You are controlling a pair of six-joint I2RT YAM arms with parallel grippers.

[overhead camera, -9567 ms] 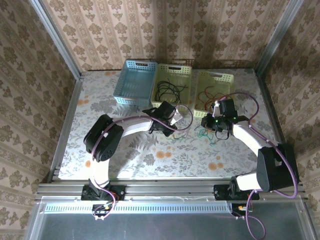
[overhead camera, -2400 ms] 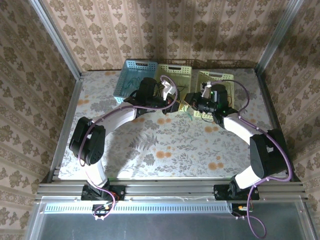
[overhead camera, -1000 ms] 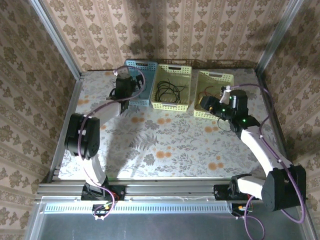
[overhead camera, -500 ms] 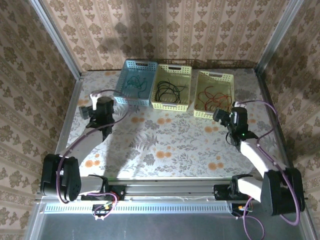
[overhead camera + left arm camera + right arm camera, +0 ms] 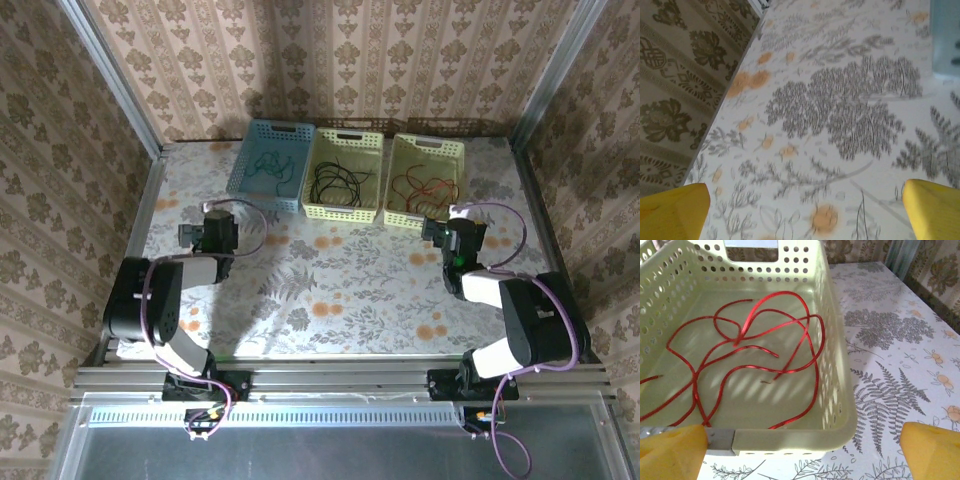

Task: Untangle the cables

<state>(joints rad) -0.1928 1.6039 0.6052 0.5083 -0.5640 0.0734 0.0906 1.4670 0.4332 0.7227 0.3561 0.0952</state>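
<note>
**knotted_up:** Why are both arms tucked so low, near their bases? Nothing seems to be gripped.

**wirewrangler:** Nothing is. The left gripper [image 5: 802, 210] is spread wide. Just the flowered tablecloth [image 5: 840, 125] is seen between its yellow fingertips [image 5: 675, 210], with a corner of the blue basket [image 5: 946, 40] at the top right. The right gripper [image 5: 801, 450] is spread just as wide and nothing is held. It's pointed at the near wall of the right-hand yellow basket [image 5: 790, 437].

**knotted_up:** And the cables?

**wirewrangler:** One per basket, lined up along the far side of the table. The green cable [image 5: 268, 165] is lying loose in the blue basket. The black cable [image 5: 338, 182] is coiled in the middle yellow basket [image 5: 345, 212]. The red cable [image 5: 736, 342] is looped across the floor of the right-hand one. No two are touching, since they're separated by basket walls. That's probably the point of three bins: each colour is kept from snagging another.

**knotted_up:** So it's basically done?

**wirewrangler:** Judged from this, yes. No cable is seen on the tablecloth. The arms look to be parked clear of the baskets so nothing gets dragged out.
</note>
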